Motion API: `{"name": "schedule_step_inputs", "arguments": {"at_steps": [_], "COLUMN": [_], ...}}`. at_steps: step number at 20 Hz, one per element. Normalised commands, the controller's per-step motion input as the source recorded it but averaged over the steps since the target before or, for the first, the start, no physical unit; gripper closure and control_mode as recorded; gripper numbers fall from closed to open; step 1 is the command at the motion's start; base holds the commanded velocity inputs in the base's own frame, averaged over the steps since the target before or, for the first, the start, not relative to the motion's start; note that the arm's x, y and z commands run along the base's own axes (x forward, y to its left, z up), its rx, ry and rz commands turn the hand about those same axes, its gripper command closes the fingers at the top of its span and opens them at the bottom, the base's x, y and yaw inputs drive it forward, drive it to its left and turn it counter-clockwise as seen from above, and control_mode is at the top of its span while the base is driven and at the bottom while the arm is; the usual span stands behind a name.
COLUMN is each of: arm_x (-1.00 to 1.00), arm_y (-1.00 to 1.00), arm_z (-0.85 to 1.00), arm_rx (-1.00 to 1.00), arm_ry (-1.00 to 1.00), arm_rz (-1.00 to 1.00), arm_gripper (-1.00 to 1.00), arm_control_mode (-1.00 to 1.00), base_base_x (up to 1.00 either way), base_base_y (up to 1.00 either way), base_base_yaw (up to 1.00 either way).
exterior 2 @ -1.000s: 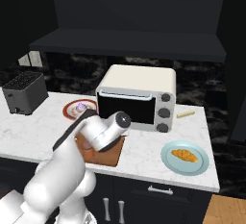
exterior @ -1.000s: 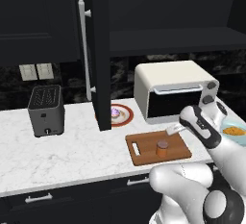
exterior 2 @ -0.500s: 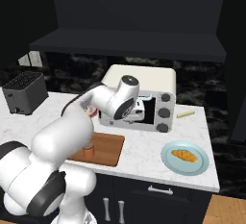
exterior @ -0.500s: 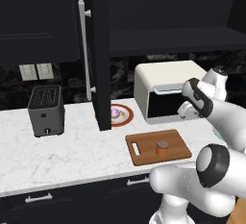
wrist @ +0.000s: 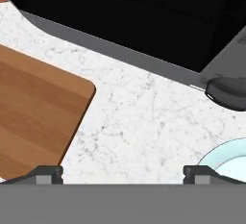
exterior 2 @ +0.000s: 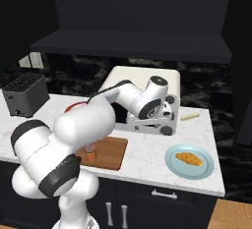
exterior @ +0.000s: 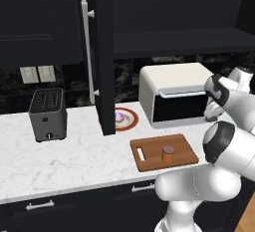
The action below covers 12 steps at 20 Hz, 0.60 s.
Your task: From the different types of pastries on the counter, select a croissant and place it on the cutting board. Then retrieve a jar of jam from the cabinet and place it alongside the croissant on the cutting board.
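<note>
Arm hides part of the cutting board [exterior 2: 110,152] (right base view).

Black wall cupboards [exterior: 40,22] hang above a dark toaster [exterior: 48,114]; beside it, pale wall switches [exterior: 38,74].

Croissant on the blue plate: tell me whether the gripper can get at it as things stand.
Probably yes. The croissant lies uncovered on its plate with bare counter around it, and the gripper hangs open above the counter beside the plate's rim.
</note>
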Motion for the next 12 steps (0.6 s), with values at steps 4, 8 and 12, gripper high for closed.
{"name": "schedule_step_inputs", "arguments": {"at_steps": [4, 8, 12], "arm_x": [-0.01, -0.12, -0.34], "arm_y": [-1.00, -0.49, -0.66], "arm_z": [-0.09, -0.06, -0.58], "arm_rx": [-0.02, 0.00, -0.08], "arm_ry": [-0.03, 0.00, 0.00], "arm_rz": [0.06, -0.04, -0.03], "arm_gripper": [-1.00, -1.00, -1.00], "arm_control_mode": [-1.00, -1.00, -1.00], "base_base_x": [0.00, 0.00, 0.00], "base_base_y": [0.00, 0.00, 0.00], "base_base_yaw": [0.00, 0.00, 0.00]}}
